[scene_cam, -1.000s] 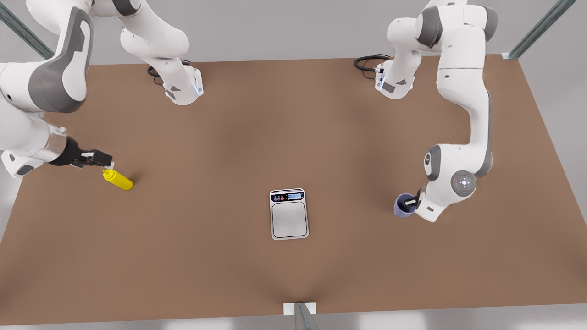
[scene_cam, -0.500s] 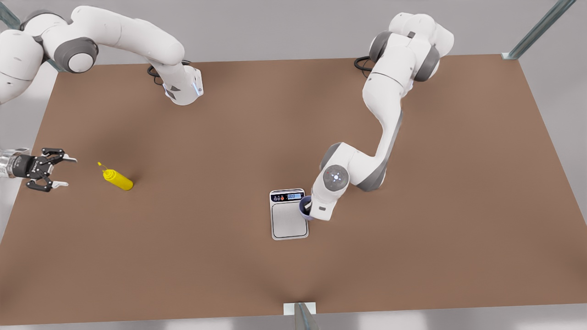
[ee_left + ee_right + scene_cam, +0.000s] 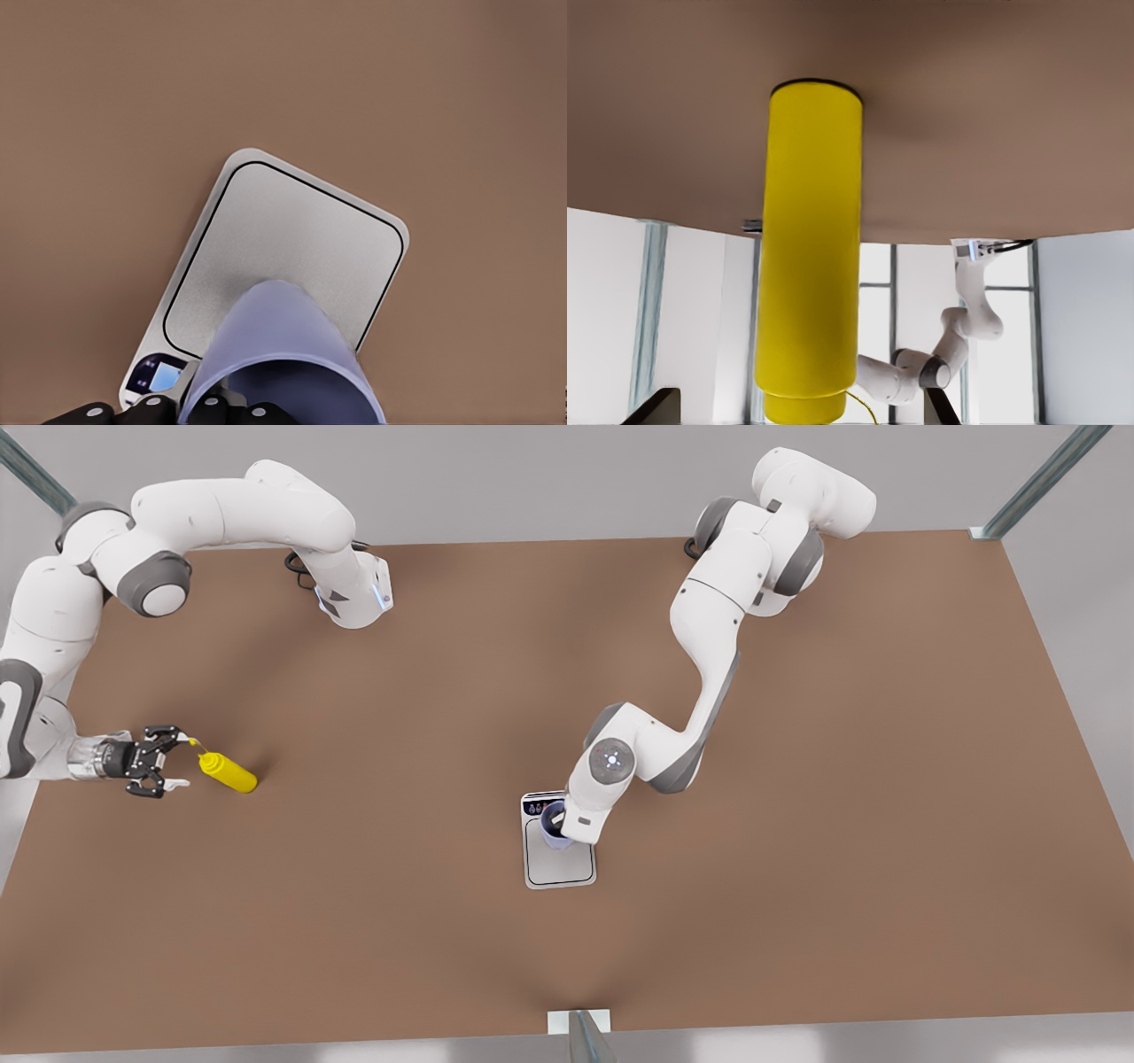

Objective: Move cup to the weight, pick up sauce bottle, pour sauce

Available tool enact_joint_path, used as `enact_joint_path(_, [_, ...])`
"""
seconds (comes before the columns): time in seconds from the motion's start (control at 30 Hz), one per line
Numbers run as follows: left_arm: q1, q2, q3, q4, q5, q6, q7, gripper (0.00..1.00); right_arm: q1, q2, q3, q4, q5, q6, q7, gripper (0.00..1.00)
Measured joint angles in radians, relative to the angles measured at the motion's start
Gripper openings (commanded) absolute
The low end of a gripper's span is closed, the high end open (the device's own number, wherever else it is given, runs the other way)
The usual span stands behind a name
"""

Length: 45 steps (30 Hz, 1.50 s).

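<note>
The lavender cup (image 3: 552, 823) hangs over the display end of the silver-grey scale (image 3: 559, 863), with my left gripper (image 3: 562, 825) shut on it. From the left wrist the cup (image 3: 285, 352) covers part of the scale plate (image 3: 292, 232); I cannot tell whether it touches. The dark fingers (image 3: 149, 409) clamp its rim. The yellow sauce bottle (image 3: 229, 773) is on the table at the front view's left. My right gripper (image 3: 182, 761) is open around its nozzle end. In the right wrist view the bottle (image 3: 811, 266) stands between the two spread fingertips (image 3: 656, 407).
The brown table (image 3: 797, 797) stretches wide around the scale. Both arm bases (image 3: 354, 593) stand along its far edge. A metal post (image 3: 585, 1036) meets the near edge. The other arm (image 3: 939, 354) appears far off in the right wrist view.
The left gripper carried the cup from the front view's right across to the scale. The right gripper pulled back from the bottle, then came forward again, open, to its nozzle.
</note>
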<state>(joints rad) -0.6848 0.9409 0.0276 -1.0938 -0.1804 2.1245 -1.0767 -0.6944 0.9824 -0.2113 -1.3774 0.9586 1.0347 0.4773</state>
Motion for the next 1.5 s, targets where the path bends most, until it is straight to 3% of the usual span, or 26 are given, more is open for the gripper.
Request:
enact_joint_path(0.07, [0.0,-0.002,-0.001,0.0,-0.009,-0.003,-0.025,0.76,0.008,0.011,0.001,-0.002,0.023,0.011,0.0,1.0])
enact_joint_path(0.13, [0.006,-0.004,-0.001,0.0,-0.016,-0.007,-0.026,0.91,0.026,0.022,0.001,-0.003,0.027,0.017,-0.014,1.0])
enact_joint_path(0.2, [0.011,-0.011,-0.002,0.0,-0.024,-0.014,-0.035,0.99,0.051,0.016,0.003,-0.005,0.026,0.015,-0.017,1.0])
enact_joint_path(0.47, [0.016,-0.067,0.0,-0.001,-0.046,-0.062,-0.071,1.0,0.077,0.002,0.012,-0.025,0.016,-0.016,-0.025,1.0])
enact_joint_path(0.6, [0.068,-0.255,0.014,-0.001,-0.041,-0.403,-0.007,1.0,0.114,0.001,0.015,-0.025,0.014,-0.01,-0.02,1.0])
enact_joint_path(0.8, [0.331,-0.485,0.014,-0.002,0.084,-0.898,0.799,1.0,0.128,-0.014,0.018,-0.025,0.0,-0.01,-0.021,1.0])
enact_joint_path(1.0, [0.353,-0.513,0.014,-0.003,0.195,-0.948,0.818,1.0,0.128,-0.004,0.033,-0.033,-0.032,0.032,-0.025,1.0])
enact_joint_path(1.03, [0.353,-0.515,0.012,-0.003,0.201,-0.948,0.817,1.0,0.128,-0.004,0.033,-0.043,-0.037,0.046,-0.025,0.72])
enact_joint_path(1.1, [0.353,-0.523,0.012,-0.006,0.208,-0.949,0.809,1.0,0.128,-0.002,0.042,-0.049,-0.056,0.078,-0.023,0.3])
enact_joint_path(1.17, [0.353,-0.525,0.011,-0.009,0.212,-0.947,0.806,1.0,0.128,-0.002,0.059,-0.062,-0.065,0.103,-0.023,0.28])
enact_joint_path(1.2, [0.353,-0.524,0.011,-0.009,0.213,-0.946,0.805,1.0,0.127,-0.001,0.062,-0.068,-0.063,0.109,-0.023,0.21])
enact_joint_path(1.5, [0.353,-0.526,0.012,-0.009,0.218,-0.95,0.804,1.0,0.127,-0.032,0.096,-0.079,-0.058,0.134,0.021,0.21])
